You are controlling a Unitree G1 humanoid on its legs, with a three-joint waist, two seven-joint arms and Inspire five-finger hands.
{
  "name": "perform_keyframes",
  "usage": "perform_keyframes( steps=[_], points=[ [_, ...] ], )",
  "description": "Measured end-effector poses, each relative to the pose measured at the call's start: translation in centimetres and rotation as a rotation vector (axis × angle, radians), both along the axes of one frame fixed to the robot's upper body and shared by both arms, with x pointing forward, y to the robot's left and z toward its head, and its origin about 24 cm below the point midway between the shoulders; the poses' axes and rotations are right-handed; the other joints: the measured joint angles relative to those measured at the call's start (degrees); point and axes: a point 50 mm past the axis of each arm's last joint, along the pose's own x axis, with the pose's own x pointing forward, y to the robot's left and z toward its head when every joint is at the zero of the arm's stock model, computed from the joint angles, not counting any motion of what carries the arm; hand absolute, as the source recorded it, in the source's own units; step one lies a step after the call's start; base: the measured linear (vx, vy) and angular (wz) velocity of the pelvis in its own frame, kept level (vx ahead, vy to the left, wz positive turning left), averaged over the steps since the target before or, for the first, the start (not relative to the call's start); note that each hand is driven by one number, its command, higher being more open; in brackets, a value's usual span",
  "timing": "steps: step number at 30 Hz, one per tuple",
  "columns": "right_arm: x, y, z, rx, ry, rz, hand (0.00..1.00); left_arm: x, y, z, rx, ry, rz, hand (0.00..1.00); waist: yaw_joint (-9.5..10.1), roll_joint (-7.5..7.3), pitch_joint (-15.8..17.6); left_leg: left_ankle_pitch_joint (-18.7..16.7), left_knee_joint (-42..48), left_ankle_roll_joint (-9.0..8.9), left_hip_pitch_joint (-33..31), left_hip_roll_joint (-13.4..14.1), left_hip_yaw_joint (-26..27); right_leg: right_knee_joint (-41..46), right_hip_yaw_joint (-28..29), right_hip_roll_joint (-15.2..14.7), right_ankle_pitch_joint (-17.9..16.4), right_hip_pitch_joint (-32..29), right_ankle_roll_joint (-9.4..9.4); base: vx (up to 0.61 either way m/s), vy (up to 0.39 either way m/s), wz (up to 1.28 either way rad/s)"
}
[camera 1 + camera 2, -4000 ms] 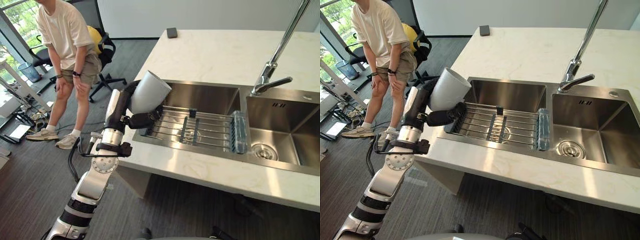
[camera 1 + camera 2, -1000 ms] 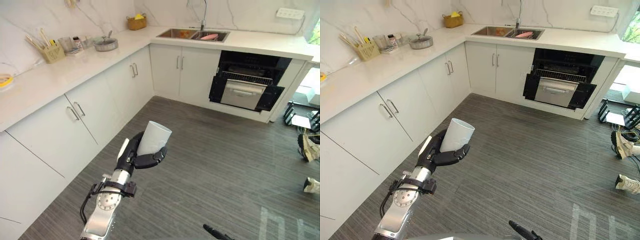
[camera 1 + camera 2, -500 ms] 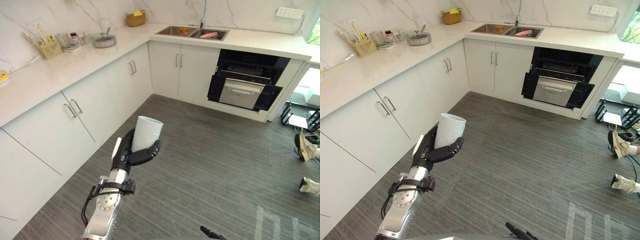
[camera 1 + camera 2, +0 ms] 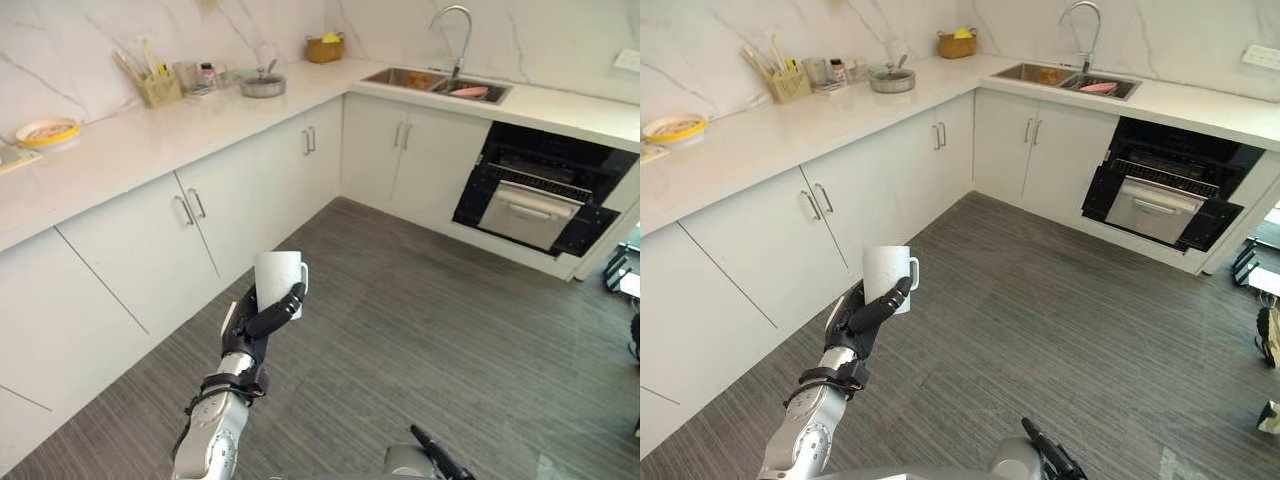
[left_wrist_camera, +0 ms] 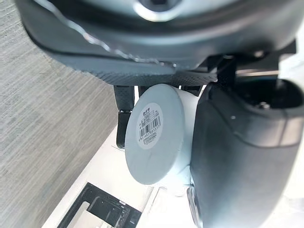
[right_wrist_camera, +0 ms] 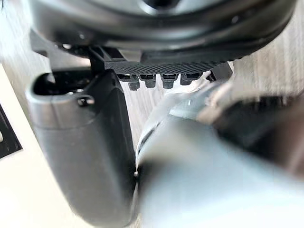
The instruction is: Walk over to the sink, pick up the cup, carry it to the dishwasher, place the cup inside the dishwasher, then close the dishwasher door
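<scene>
A white cup stands upright in my left hand, low in the left eye view over the grey floor. The hand's fingers and thumb are curled round it. In the left wrist view the cup's round base shows past the fingers. The black dishwasher sits under the far counter to the right, its door hanging open. The sink with a tall tap is in the counter just left of it. My right hand holds nothing, fingers relaxed.
White cabinets run along the left under a long marble counter carrying a utensil holder, a pot, a yellow bowl and a basket. Grey plank floor stretches between me and the dishwasher.
The whole picture has shifted as the camera moved. The cup stays in my left hand, now held more upright and lower in view, its handle showing.
</scene>
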Motion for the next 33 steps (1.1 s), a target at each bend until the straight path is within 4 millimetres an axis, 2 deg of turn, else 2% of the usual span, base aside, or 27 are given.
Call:
perform_keyframes(
  steps=[1,2,3,4,6,8,10,11,12,14,15,16,17,18,19,20,21,22,23,24,26,27,28,29,31,32,33],
  points=[
    [0.5,0.1,0.2,-0.005,-0.021,0.018,1.00,0.1,0.0,0.1,0.001,-0.004,-0.002,0.00,-0.02,-0.04,0.03,-0.35,-0.30,-0.61,0.50,0.14,0.07,-3.48,0.13,0.92,0.78,-0.59,0.34,0.41,-0.174,0.02],
    [1.6,0.2,0.7,-0.021,-0.059,0.054,1.00,0.4,-0.1,0.4,0.003,-0.016,-0.007,0.00,-0.07,-0.37,0.09,-1.22,-0.45,-1.90,1.89,0.78,0.17,-10.81,0.76,2.87,6.66,-0.94,-0.53,0.41,-0.171,0.08],
    [2.5,0.0,1.1,-0.043,-0.094,0.085,1.00,0.8,-0.2,0.7,0.004,-0.021,-0.017,0.00,-0.35,0.95,0.28,-2.02,-0.58,-3.25,3.39,1.85,-0.52,-15.13,0.31,5.17,13.92,1.54,-3.53,0.47,-0.159,0.03],
    [3.0,0.0,1.4,-0.058,-0.109,0.103,1.00,1.0,-0.5,0.9,-0.005,-0.027,-0.021,0.00,-0.25,2.32,0.28,-2.04,-1.19,-3.15,3.66,3.12,-0.73,-15.71,-0.19,6.66,14.08,2.23,-3.21,0.38,-0.114,-0.11],
    [6.1,0.1,2.8,-0.108,-0.214,0.119,1.00,1.7,-0.7,2.4,-0.007,-0.094,-0.046,0.00,0.14,2.52,0.28,-1.22,-2.53,-2.79,4.50,3.75,-0.98,-11.12,0.11,7.56,10.35,0.21,-5.68,0.34,-0.139,-0.23],
    [7.7,0.1,4.3,-0.146,-0.310,0.106,1.00,2.0,-1.0,2.7,-0.014,-0.118,-0.072,0.00,0.01,2.54,0.20,-1.01,-1.65,-2.80,5.90,4.01,-1.06,-7.45,0.54,7.68,6.66,0.14,-5.65,0.25,-0.152,-0.14],
    [9.1,0.1,6.4,-0.199,-0.420,0.086,1.00,1.6,-0.9,2.4,0.001,-0.115,-0.087,0.00,-0.32,2.65,-0.29,-1.29,6.28,-2.88,3.72,4.72,-2.15,-6.11,0.70,8.05,2.45,0.85,-5.42,0.20,-0.169,-0.10],
    [9.1,0.1,6.7,-0.207,-0.436,0.075,1.00,1.5,-0.9,2.4,0.006,-0.113,-0.088,0.00,-0.42,2.65,-0.41,-1.27,9.81,-2.87,2.29,5.19,-2.42,-6.33,0.46,8.20,2.04,1.02,-5.36,0.15,-0.138,0.06],
    [9.0,0.1,7.2,-0.223,-0.452,0.054,1.00,1.4,-0.9,2.3,0.013,-0.113,-0.082,0.00,-0.53,3.27,-0.82,-0.90,18.39,-2.91,-1.85,7.27,-2.48,-7.33,-0.16,9.29,1.61,1.81,-5.61,0.18,-0.110,0.00],
    [8.6,-0.3,7.7,-0.244,-0.466,0.031,1.00,1.3,-0.9,2.3,0.015,-0.125,-0.073,0.00,-0.44,4.93,-0.55,3.66,32.44,-2.81,-8.37,12.47,-2.83,-9.08,-0.88,12.19,1.06,4.57,-6.23,0.24,-0.113,-0.13],
    [8.1,-0.7,7.8,-0.256,-0.471,0.016,1.00,1.2,-0.6,2.3,0.013,-0.128,-0.056,0.00,-0.45,5.56,-0.19,10.45,41.61,-1.03,-11.62,15.72,-1.91,-9.07,-0.42,14.15,-0.40,6.60,-7.63,0.31,-0.101,-0.48],
    [7.8,-1.0,7.9,-0.269,-0.473,0.001,1.00,0.7,0.0,1.8,0.006,-0.108,-0.016,0.00,-0.25,5.90,0.15,19.57,49.14,-0.02,-13.97,18.52,-1.92,-10.32,1.28,16.16,-1.36,10.15,-8.71,0.31,-0.079,-0.58],
    [7.8,-1.1,8.0,-0.274,-0.478,-0.003,1.00,0.6,0.2,1.6,0.000,-0.101,0.000,0.00,-0.03,5.64,0.32,18.50,51.85,0.01,-15.30,18.88,-2.04,-10.74,2.09,16.64,-1.60,10.95,-8.77,0.32,-0.023,-0.78],
    [7.9,-1.6,8.4,-0.296,-0.506,-0.030,1.00,0.3,0.2,1.4,-0.009,-0.093,0.021,0.00,-0.01,5.86,0.26,10.86,57.07,0.58,-20.03,18.22,-1.71,-12.05,3.97,17.18,-1.97,13.64,-9.63,0.27,-0.007,-0.60],
    [8.0,-1.8,8.6,-0.303,-0.522,-0.037,1.00,0.3,0.3,1.4,-0.009,-0.092,0.022,0.00,0.04,5.67,0.38,8.39,56.62,0.89,-21.71,17.45,-1.10,-12.84,4.96,17.20,-2.09,14.83,-9.83,0.41,-0.012,-0.93],
    [8.8,-2.0,9.7,-0.324,-0.579,-0.030,1.00,0.0,0.3,1.3,-0.008,-0.099,0.030,0.00,0.30,4.97,0.77,3.35,48.55,0.43,-24.62,14.65,0.53,-14.33,7.60,16.98,-1.66,17.59,-9.46,0.36,0.002,-0.93],
    [9.4,-1.9,10.4,-0.330,-0.620,-0.027,1.00,-0.1,0.3,1.3,-0.011,-0.101,0.035,0.00,0.42,4.87,0.83,1.83,39.62,-0.12,-25.12,12.23,0.61,-14.91,9.49,16.75,-1.73,19.07,-9.51,0.45,0.048,-1.03],
    [10.0,-1.9,10.9,-0.335,-0.648,-0.023,1.00,-0.2,0.3,1.3,-0.014,-0.102,0.038,0.00,0.58,4.80,0.87,1.63,32.07,-0.44,-25.03,10.37,0.19,-15.37,10.87,16.46,-1.74,19.87,-9.50,0.38,0.107,-1.05],
    [11.1,-1.6,11.9,-0.340,-0.701,-0.013,1.00,-0.3,0.1,1.3,-0.026,-0.106,0.045,0.00,0.83,4.82,0.86,3.06,15.61,-2.27,-24.22,6.88,-2.25,-16.26,13.17,15.94,-1.75,21.27,-9.48,0.44,0.172,-1.25],
    [12.1,-1.1,12.6,-0.338,-0.743,0.007,1.00,-0.6,0.1,1.6,-0.035,-0.117,0.053,0.00,1.00,5.05,0.71,5.61,2.57,-4.50,-23.68,5.36,-5.06,-16.91,15.29,15.82,-1.89,22.54,-9.29,0.35,0.173,-1.39],
    [12.7,-0.5,13.1,-0.336,-0.775,0.024,1.00,-0.9,0.2,2.5,-0.033,-0.155,0.054,0.00,1.68,5.02,0.71,6.51,-1.00,-5.38,-24.54,5.14,-6.95,-16.60,16.70,15.37,-5.00,24.45,-7.85,0.30,0.204,-1.09],
    [12.4,-0.4,13.0,-0.336,-0.768,0.032,1.00,-1.1,0.2,2.7,-0.033,-0.171,0.047,0.00,1.44,4.94,0.25,6.63,-0.18,-5.27,-24.47,5.35,-7.69,-13.06,18.57,15.27,-9.38,26.14,-7.40,0.34,0.268,-0.71],
    [12.3,-0.5,12.9,-0.339,-0.759,0.028,1.00,-1.2,0.2,2.7,-0.033,-0.173,0.046,0.00,1.39,4.73,-0.46,6.92,0.91,-4.87,-24.51,4.94,-8.11,-10.89,19.21,14.74,-12.26,26.15,-8.02,0.42,0.354,-0.66],
    [12.1,-0.5,12.8,-0.343,-0.750,0.020,1.00,-1.3,0.4,2.7,-0.029,-0.179,0.047,0.00,1.48,3.26,-1.23,9.40,4.88,-3.74,-25.07,2.80,-8.56,-7.25,20.62,12.70,-16.15,25.83,-8.19,0.40,0.319,-0.58],
    [11.5,-0.9,12.5,-0.353,-0.729,0.011,1.00,-2.2,0.6,2.2,-0.028,-0.154,0.055,0.00,1.87,0.59,-4.55,8.88,11.41,-1.11,-26.50,-3.51,-7.02,-4.57,21.82,5.56,-21.50,26.46,-8.35,0.52,0.380,-0.70],
    [11.7,-0.9,12.6,-0.352,-0.736,0.011,1.00,-2.2,0.7,2.3,-0.026,-0.161,0.064,0.00,2.12,0.49,-4.86,9.99,11.67,0.36,-26.18,-4.74,-5.74,0.08,20.36,3.77,-21.53,25.04,-7.79,0.52,0.315,-0.65],
    [12.0,-0.3,12.6,-0.331,-0.740,0.009,1.00,-2.1,1.2,2.4,-0.011,-0.166,0.077,0.00,2.33,-0.75,-4.22,10.69,15.37,2.59,-26.29,-6.39,-3.99,11.08,16.12,-0.38,-18.36,20.74,-4.70,0.53,0.282,-0.41]
  ],
)
